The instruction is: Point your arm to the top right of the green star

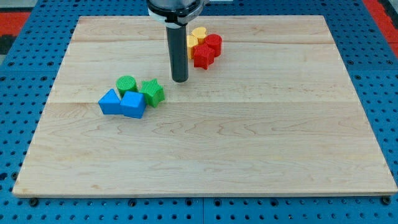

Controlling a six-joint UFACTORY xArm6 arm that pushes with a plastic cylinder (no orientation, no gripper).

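The green star (pixel 153 92) lies on the wooden board (pixel 249 137), left of centre. It touches a green cylinder (pixel 126 85) on its left and a blue cube (pixel 133 104) at its lower left. A blue triangular block (pixel 110 102) sits left of the cube. My tip (pixel 180 80) rests on the board just to the upper right of the green star, a small gap away from it. The dark rod rises straight up from there to the view's top.
A cluster sits near the view's top, right of the rod: a yellow heart (pixel 198 33), a yellow block (pixel 191 45) partly hidden by the rod, a red cylinder (pixel 213 43) and a red star (pixel 203 56). Blue pegboard surrounds the board.
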